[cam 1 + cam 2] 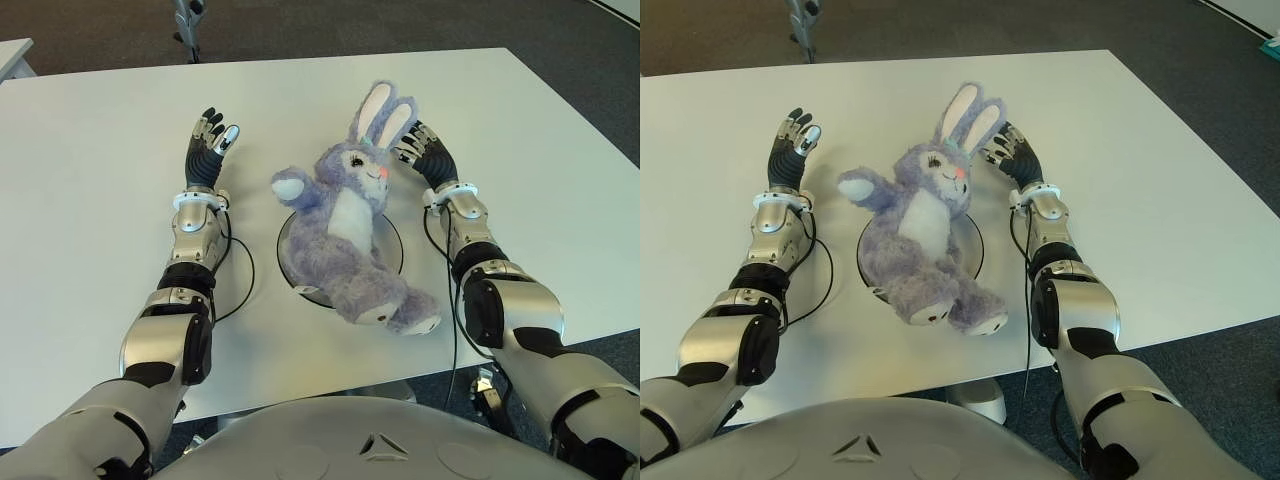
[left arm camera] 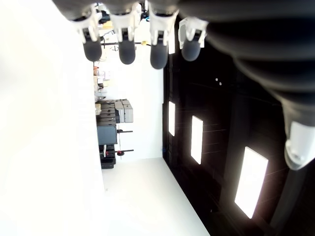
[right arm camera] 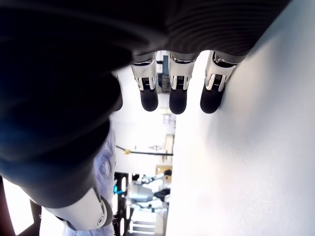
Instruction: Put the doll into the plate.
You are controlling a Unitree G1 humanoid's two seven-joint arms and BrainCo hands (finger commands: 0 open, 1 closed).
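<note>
While the white worktop [image 1: 90, 180] is taking up most of both eye views, the purple and white bunny doll [image 1: 345, 225] is lying on its back right in the middle of it, sprawling over the plate [image 1: 392, 250]. Its body is covering most of the plate, so only bits of the dark rim are peeking out on either side. Its feet are hanging past the near rim toward the robot, and its head and long ears are poking out past the far rim. One fuzzy arm is sticking out toward the robot's left.

Next down in size, the right hand [image 1: 424, 150] is sitting just beside the doll's head and ears, on the doll's left side. Fingers are stretched out and relaxed, not gripping anything. In the right wrist view the fingertips [image 3: 177, 103] are hanging straight with nothing between them, and a bit of purple fur is showing off to one side. I can't tell if the hand is actually brushing the ear or just really close to it.

Over on the other side, the left hand [image 1: 210, 145] is showing well apart from the doll, to the doll's right, palm up-ish with fingers spread and empty. The left wrist view is backing that up, fingertips [image 2: 125, 51] straight and holding nothing.
</note>
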